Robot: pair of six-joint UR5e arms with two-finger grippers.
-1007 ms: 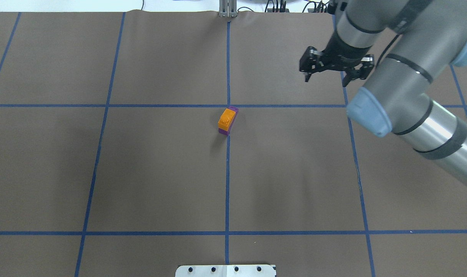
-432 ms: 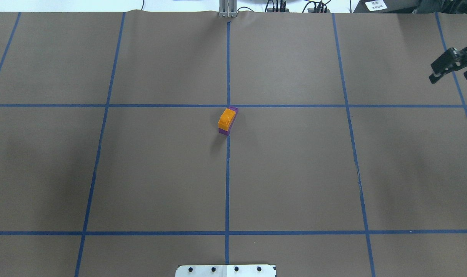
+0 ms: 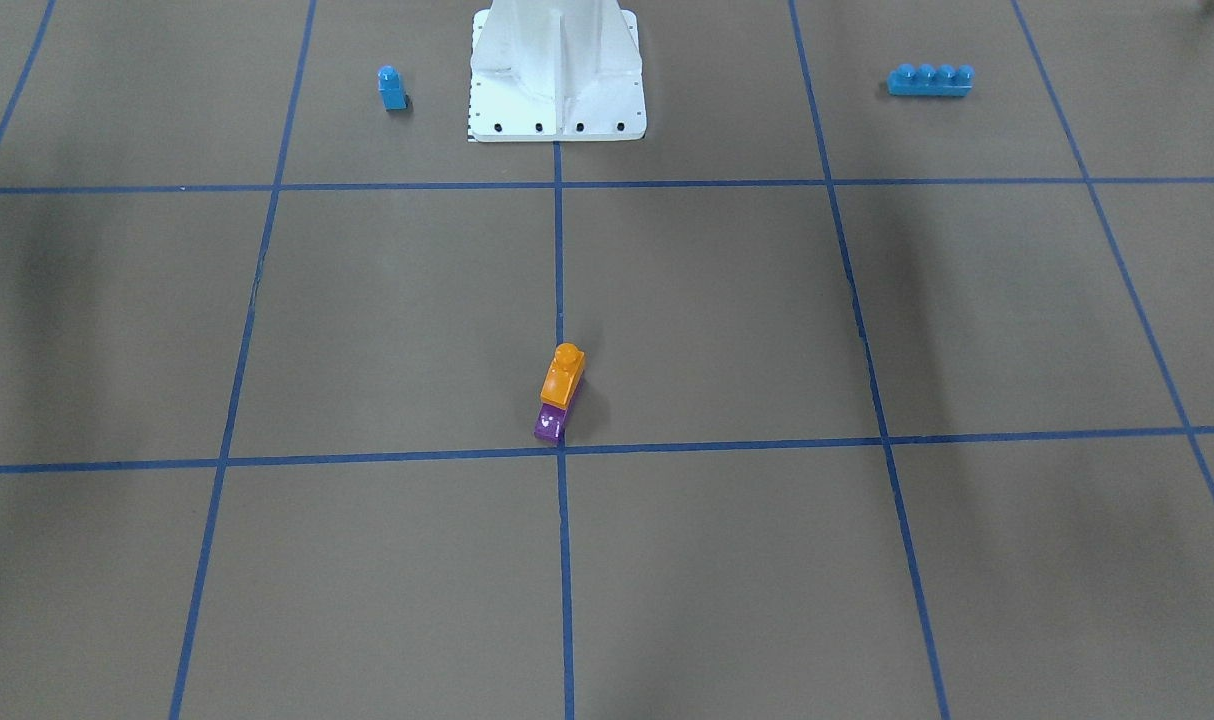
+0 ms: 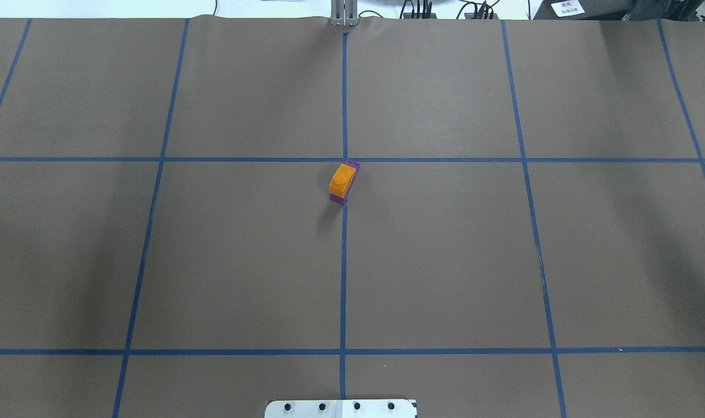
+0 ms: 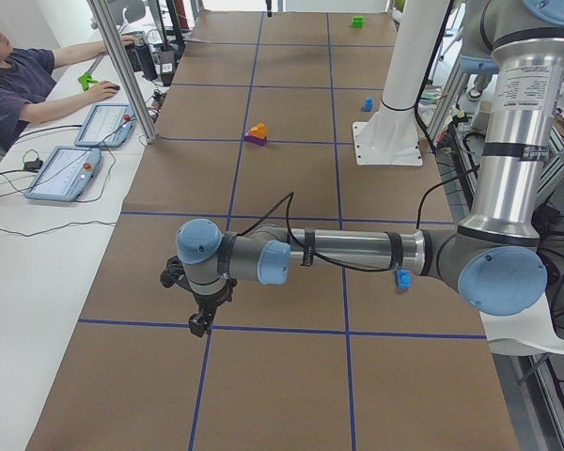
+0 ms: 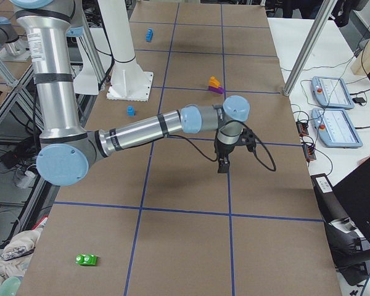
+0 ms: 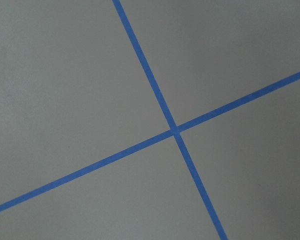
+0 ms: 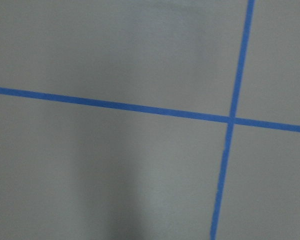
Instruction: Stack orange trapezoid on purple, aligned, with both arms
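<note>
The orange trapezoid sits on the purple brick at the table's middle, beside a crossing of blue tape. In the front-facing view the orange trapezoid covers the purple brick's far part, with the purple's sloped near end bare. Neither gripper touches them. My left gripper hangs well above the table far from the stack. My right gripper hangs high toward the other end. Both show only in the side views, and both are open. The wrist views show only table and tape.
A small blue brick and a long blue brick lie either side of the white robot base. A green brick lies near the table's right end. An operator sits by tablets.
My right arm swung away to the right and left the overhead view. The orange and purple stack has not moved.
</note>
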